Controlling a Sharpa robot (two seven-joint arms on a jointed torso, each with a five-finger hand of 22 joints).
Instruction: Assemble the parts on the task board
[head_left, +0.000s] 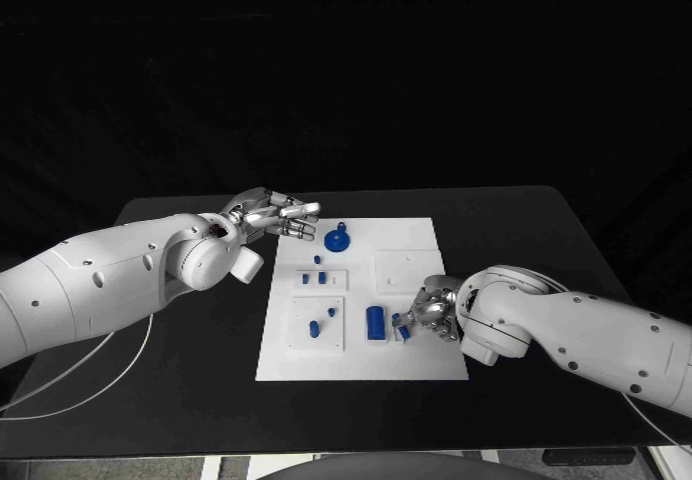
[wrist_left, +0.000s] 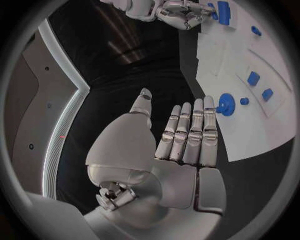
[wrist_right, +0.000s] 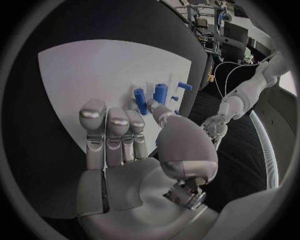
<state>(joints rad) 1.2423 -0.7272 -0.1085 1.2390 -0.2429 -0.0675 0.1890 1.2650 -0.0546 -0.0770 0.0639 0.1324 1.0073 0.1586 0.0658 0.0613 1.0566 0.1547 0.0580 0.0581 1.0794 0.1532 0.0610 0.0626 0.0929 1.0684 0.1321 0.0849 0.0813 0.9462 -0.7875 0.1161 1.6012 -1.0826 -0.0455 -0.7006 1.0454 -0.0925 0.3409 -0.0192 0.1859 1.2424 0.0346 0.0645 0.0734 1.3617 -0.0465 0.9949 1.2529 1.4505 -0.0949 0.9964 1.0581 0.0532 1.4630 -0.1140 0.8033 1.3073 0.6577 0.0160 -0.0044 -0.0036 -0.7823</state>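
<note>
The white task board (head_left: 411, 245) lies mid-table. A blue gear (head_left: 336, 238) (wrist_left: 226, 105) sits near its far left corner, with small blue parts (head_left: 319, 262) (wrist_left: 253, 78) just nearer. My left hand (head_left: 274, 218) (wrist_left: 187, 137) hovers off that corner, fingers straight, holding nothing. A blue cylinder (head_left: 375, 320) (wrist_right: 160, 92) stands in the near middle of the board, with a smaller blue part (head_left: 402, 330) (wrist_right: 140, 100) beside it. My right hand (head_left: 433, 312) (wrist_right: 125, 145) is over the board's near right edge with fingers curled. Its thumb tip is close to that smaller part, and nothing is gripped.
Two more small blue parts (head_left: 316, 327) lie on the board's near left square. The black table (head_left: 519, 215) runs beyond the board on all sides. A white cable (head_left: 87, 385) loops across the table's near left.
</note>
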